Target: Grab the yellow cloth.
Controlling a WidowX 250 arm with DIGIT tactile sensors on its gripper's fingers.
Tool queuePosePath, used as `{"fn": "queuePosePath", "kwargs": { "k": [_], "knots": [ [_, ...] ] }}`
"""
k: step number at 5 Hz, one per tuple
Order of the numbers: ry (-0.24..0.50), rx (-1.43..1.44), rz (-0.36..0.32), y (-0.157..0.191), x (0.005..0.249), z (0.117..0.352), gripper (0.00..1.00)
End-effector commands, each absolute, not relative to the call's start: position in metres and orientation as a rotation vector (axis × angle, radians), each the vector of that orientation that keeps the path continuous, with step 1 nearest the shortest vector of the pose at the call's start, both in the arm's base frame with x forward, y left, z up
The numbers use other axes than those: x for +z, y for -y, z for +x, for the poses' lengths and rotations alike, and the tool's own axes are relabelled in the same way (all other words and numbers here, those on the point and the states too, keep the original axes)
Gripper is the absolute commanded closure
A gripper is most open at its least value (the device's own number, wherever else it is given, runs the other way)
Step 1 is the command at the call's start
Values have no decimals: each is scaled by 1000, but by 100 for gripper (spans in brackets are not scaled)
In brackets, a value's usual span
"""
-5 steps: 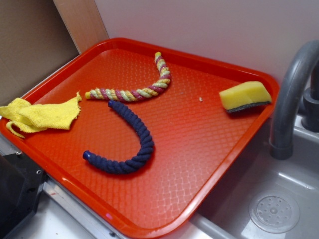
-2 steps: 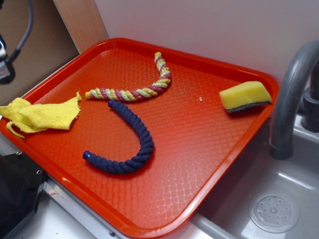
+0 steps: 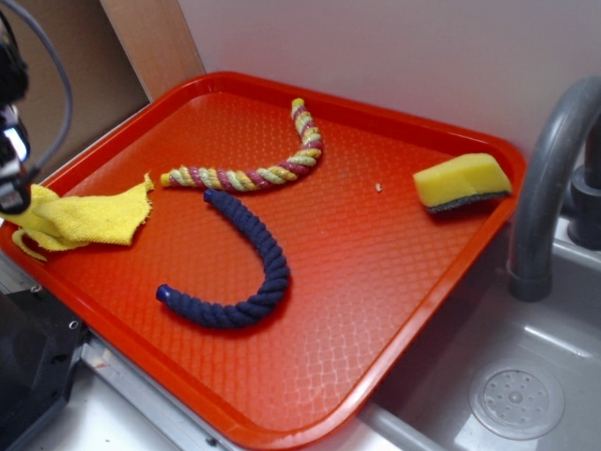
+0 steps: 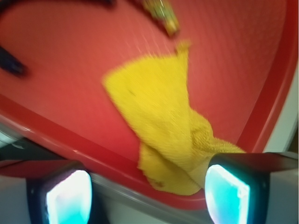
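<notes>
Claw (image 4: 147,196) spread wide, above yellow cloth (image 4: 159,121) — nubby, crumpled, frayed

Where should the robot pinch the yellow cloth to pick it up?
Probably the bunched, folded end of the yellow cloth draped over the red tray's rim: it stands up thicker than the flat part. Come straight down with the open gripper, one finger either side of the fold.

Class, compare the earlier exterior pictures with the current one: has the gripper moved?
Yes. The gripper has come down along the left edge, from above the wooden panel to just over the yellow cloth at the red tray corner.
</notes>
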State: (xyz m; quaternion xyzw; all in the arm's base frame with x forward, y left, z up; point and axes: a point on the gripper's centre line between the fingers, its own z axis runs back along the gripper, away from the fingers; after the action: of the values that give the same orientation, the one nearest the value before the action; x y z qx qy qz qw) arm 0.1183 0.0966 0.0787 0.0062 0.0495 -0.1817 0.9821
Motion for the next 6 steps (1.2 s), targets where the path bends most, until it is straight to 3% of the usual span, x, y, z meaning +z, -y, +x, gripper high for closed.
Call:
{"fn": "queuePosePath", "kwargs": {
  "k": [1,2,4,5,6],
  "knots": [
    [-47,-419,113,-120,29,114,0],
    [-56,-391,151,-121,22,121,100],
    [-47,-359,148,-127,31,123,100],
    [-4,-298,169,-124,75,137,100],
    [98,-162,242,-91,127,176,100]
  ]
}}
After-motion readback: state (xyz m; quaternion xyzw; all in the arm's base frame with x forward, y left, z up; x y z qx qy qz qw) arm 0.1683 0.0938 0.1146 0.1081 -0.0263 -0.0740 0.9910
